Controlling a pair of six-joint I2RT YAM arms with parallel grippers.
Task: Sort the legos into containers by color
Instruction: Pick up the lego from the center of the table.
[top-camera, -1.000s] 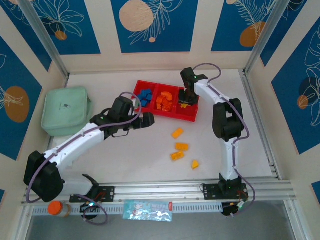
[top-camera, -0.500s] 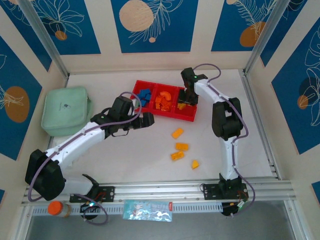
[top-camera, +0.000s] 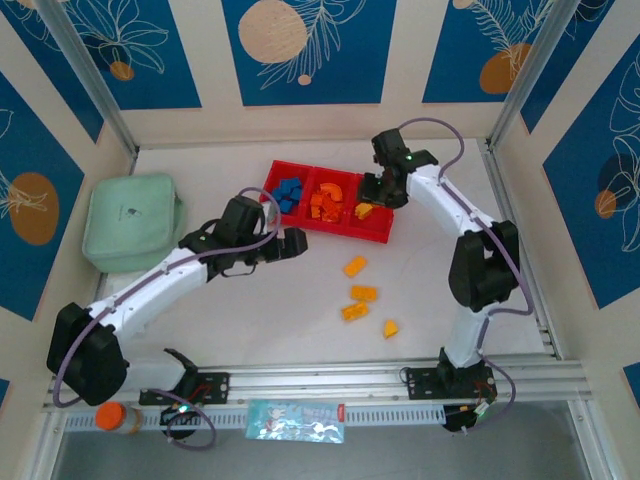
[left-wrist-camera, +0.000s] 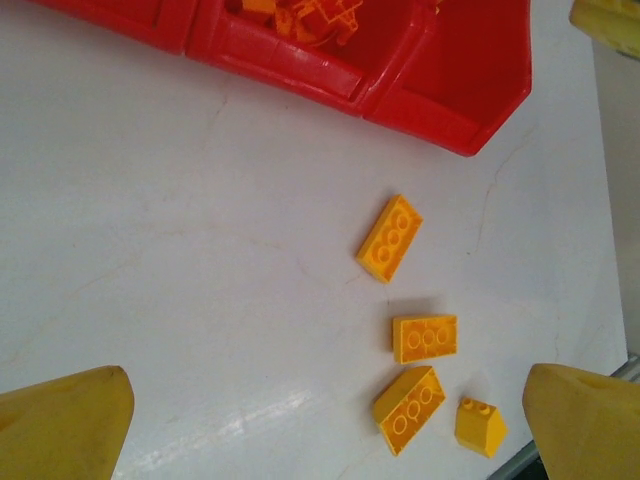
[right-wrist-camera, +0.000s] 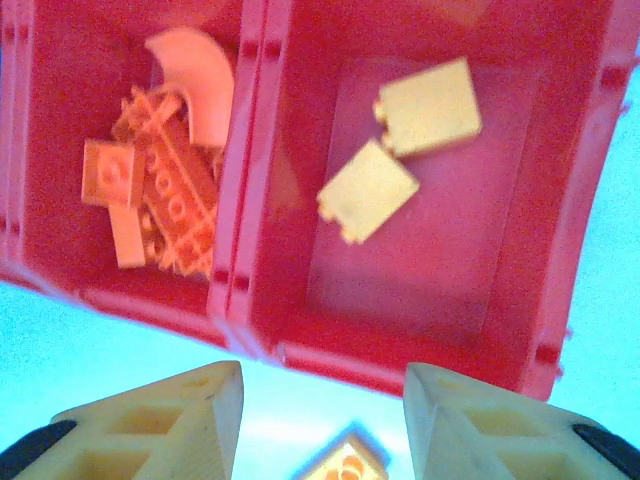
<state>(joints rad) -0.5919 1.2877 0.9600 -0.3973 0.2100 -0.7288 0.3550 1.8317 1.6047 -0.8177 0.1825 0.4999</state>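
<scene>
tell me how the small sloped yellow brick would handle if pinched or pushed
The small sloped yellow plastic brick looks rigid and light, so it should probably lift easily. Its slanted face could make a pinch slip off. It sits flat on the white table, so a push would likely slide it, not roll it.

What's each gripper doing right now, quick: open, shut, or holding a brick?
Left gripper: open, jaws wide apart, holding nothing.
Right gripper: open, nothing between the jaws.
</scene>
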